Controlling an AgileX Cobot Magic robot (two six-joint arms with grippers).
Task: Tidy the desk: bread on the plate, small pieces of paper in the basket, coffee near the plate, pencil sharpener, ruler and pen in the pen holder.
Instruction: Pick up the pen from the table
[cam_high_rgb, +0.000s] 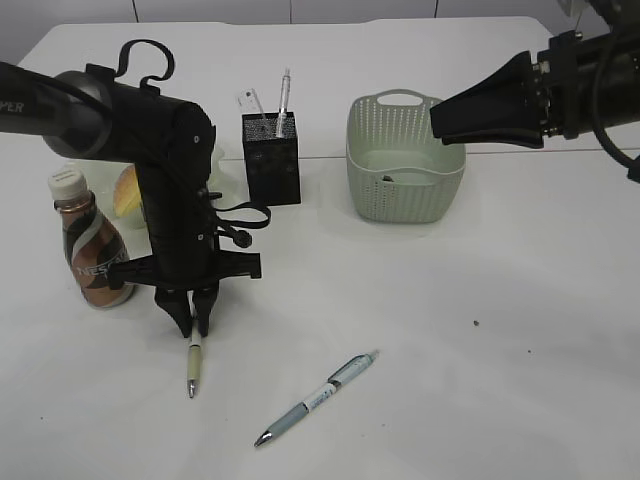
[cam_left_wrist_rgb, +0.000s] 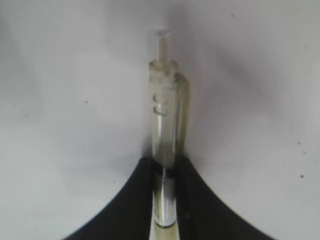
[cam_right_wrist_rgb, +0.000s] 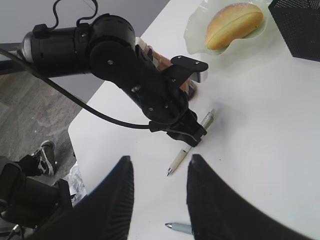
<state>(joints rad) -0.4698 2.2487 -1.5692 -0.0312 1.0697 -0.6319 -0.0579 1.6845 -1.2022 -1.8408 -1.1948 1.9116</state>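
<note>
My left gripper (cam_high_rgb: 198, 325) points down at the desk (cam_high_rgb: 450, 330), shut on a pale yellow pen (cam_high_rgb: 193, 365). The left wrist view shows the pen (cam_left_wrist_rgb: 165, 125) pinched between both black jaws. A second, blue-grey pen (cam_high_rgb: 315, 398) lies loose to its right. My right gripper (cam_right_wrist_rgb: 160, 159) hangs open and empty in the air beside the basket (cam_high_rgb: 405, 160). The bread (cam_right_wrist_rgb: 234, 24) lies on the plate (cam_right_wrist_rgb: 197, 32). The coffee (cam_high_rgb: 90, 245) stands left of my left arm. The pen holder (cam_high_rgb: 271, 155) holds a white pen and the ruler (cam_high_rgb: 250, 102). Pencil sharpener and paper are out of view.
The left arm's black body stands between the coffee and the pen holder and hides part of the plate in the exterior view. A small dark speck (cam_high_rgb: 476, 323) lies on the desk at the right. The desk's left edge (cam_right_wrist_rgb: 87, 115) runs close behind my left arm.
</note>
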